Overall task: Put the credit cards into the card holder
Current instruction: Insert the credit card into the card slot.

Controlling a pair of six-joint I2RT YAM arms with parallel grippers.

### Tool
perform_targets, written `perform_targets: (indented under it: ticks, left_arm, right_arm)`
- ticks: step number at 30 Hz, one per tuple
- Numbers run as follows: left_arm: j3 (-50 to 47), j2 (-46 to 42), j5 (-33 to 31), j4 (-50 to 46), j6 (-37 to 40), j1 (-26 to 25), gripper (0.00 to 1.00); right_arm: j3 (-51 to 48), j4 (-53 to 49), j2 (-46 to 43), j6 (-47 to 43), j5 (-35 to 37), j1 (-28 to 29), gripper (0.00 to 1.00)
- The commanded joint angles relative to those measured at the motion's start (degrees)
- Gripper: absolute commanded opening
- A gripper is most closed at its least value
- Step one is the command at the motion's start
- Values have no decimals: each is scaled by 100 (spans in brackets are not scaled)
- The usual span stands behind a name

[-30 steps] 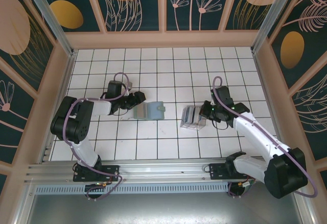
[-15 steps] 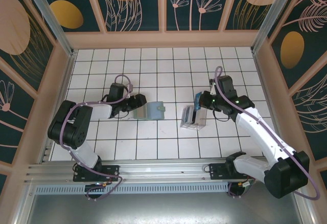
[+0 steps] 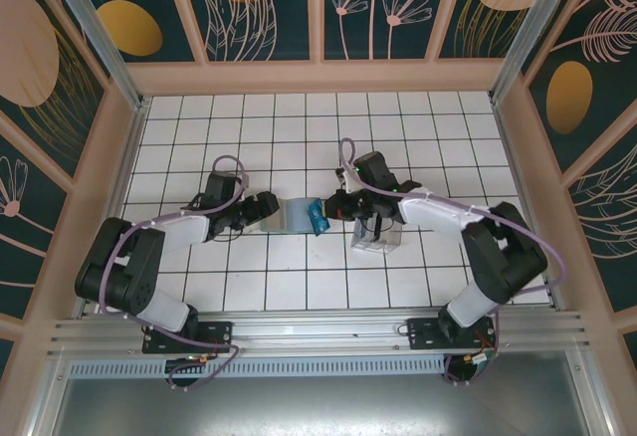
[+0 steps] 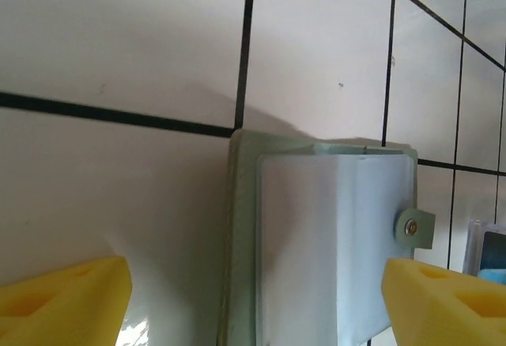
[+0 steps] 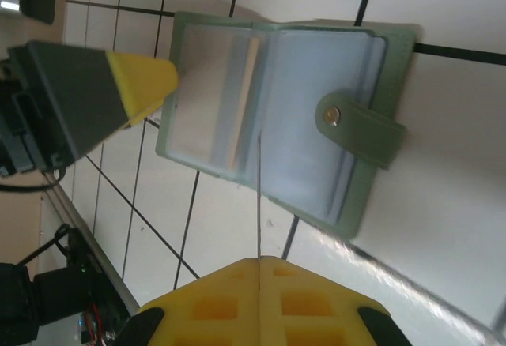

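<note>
Over the right half of the card holder [image 3: 287, 215], the right gripper [image 5: 259, 276] has its jaws clamped on one credit card [image 3: 318, 221]. The card is blue-faced from above and edge-on, thin as a line, in the right wrist view. Its free edge points at the holder's paler inner pockets, just beside the snap tab [image 5: 357, 130]. Cannot tell whether it touches.

Holder lies open and flat on the white tiled surface [image 3: 299, 287]. Left gripper [image 3: 261, 209] sits at the holder's left edge with its jaws spread wide, one yellow pad [image 4: 71, 298] to each side of the holder, gripping nothing.

Just right of the holder stands a translucent box [image 3: 376, 235] with more cards upright in it.

Step in hand (judgement): feeding this card into a pocket. Task looks early, as the box is not empty.

To do it well:
- Square the card's leading edge to the pocket mouth before advancing; a skewed corner will catch on the soft lining.
- Come in at a shallow angle and slide rather than press down.
- Use the left jaws to pin the left flap, since the holder is light and likely to skid away from the push.
- Keep the card clear of the tab.
- Release only once most of the card is seated.
</note>
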Motion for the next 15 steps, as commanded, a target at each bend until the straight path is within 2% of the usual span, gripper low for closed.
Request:
perform_targets:
  ticks: [1,7,10,15]
  left_arm:
    - [-231,-89,-275,-729,-122,62,80]
    - [-217,-73,-380,-845,-10,67,61]
    - [-190,-143,-321,-812,56,69,46]
    - [-68,-36,-263,-864,271,70,17]
  right_arm:
    - [276,1068,437,366,-720,35,0]
    - [508,1487,1146,540,-774,55,0]
    - [681,1334,1429,518,-802,-96,0]
    - [900,1392,1906,587,-1355,-204,0]
